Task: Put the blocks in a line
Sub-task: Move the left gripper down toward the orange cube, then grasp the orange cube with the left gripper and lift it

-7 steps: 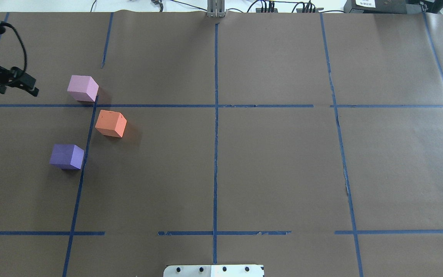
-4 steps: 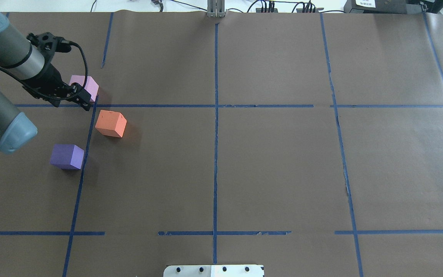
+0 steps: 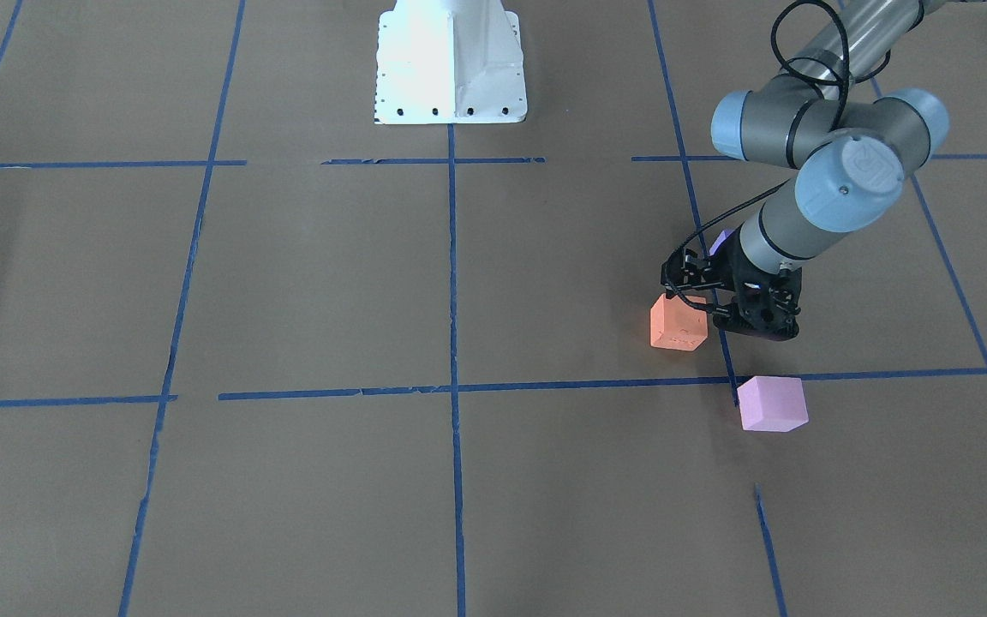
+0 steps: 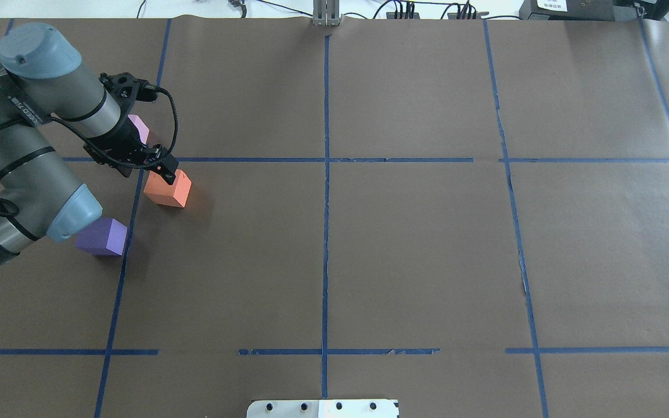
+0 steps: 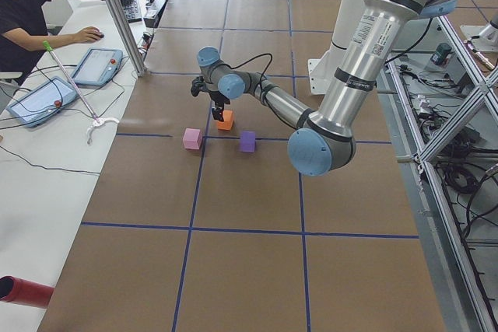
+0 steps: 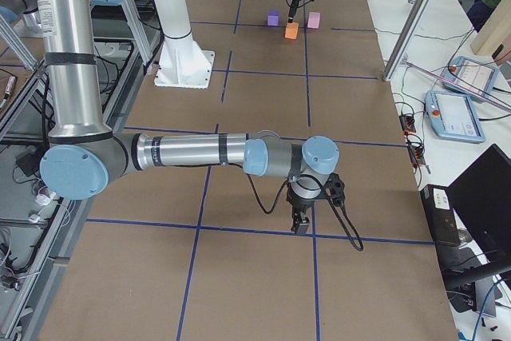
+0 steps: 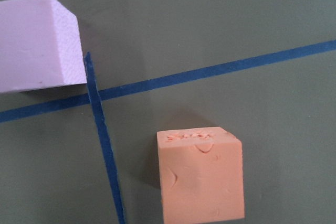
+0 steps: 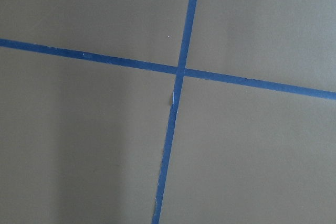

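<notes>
The orange block (image 4: 167, 187) lies left of centre on the brown table, with the light pink block (image 4: 140, 127) beyond it and the violet-blue block (image 4: 102, 237) nearer the robot. My left gripper (image 4: 164, 169) hovers over the orange block's far edge, between orange and pink; it is open and empty. The left wrist view shows the orange block (image 7: 202, 179) low and the pink block (image 7: 34, 45) upper left. In the front view the arm hides most of the violet-blue block (image 3: 722, 240). My right gripper (image 6: 301, 225) hangs far off; I cannot tell its state.
Blue tape lines (image 4: 326, 174) grid the table. The white robot base (image 3: 451, 60) stands at the near middle edge. A metal post (image 4: 326, 14) and cables sit at the far edge. An operator (image 5: 31, 13) with tablets is beside the table.
My left arm has swung in from the left edge, passed over the pink block and is still moving over the orange block's far side. The blocks have not moved.
</notes>
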Controlling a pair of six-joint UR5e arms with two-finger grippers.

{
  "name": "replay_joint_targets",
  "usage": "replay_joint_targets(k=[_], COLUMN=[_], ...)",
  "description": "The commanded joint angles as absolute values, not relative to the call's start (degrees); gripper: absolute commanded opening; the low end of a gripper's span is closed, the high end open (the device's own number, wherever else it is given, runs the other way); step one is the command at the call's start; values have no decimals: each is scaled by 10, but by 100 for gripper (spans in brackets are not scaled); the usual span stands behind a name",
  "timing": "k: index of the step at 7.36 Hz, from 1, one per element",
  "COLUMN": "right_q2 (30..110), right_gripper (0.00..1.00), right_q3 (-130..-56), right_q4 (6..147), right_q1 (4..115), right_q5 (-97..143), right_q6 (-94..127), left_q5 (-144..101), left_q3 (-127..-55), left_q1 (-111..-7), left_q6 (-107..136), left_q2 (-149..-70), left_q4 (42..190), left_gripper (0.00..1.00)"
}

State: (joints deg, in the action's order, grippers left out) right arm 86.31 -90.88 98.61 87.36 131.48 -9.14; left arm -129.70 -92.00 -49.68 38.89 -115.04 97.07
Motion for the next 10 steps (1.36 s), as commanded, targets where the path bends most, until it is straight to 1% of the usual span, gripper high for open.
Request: replay_joint_targets(k=[1,3,10], right_q2=[863,863,863], right_gripper=[100,100,100], right_q3=[-909,-909,-909], right_q4=[986,986,986], right_q1=[874,874,874], right_q5=[1315,1315,1315], right_q6=[-91,-91,-91], left_q5=[-1297,-1298,-1296], left_q3=[-914,-904,-856], left_q1=[-492,-492,-477], left_q6=[436,475,478], left_q2=[-1152,-1154,-1163], left_q4=[976,986,1030], left_gripper=[100,100,100])
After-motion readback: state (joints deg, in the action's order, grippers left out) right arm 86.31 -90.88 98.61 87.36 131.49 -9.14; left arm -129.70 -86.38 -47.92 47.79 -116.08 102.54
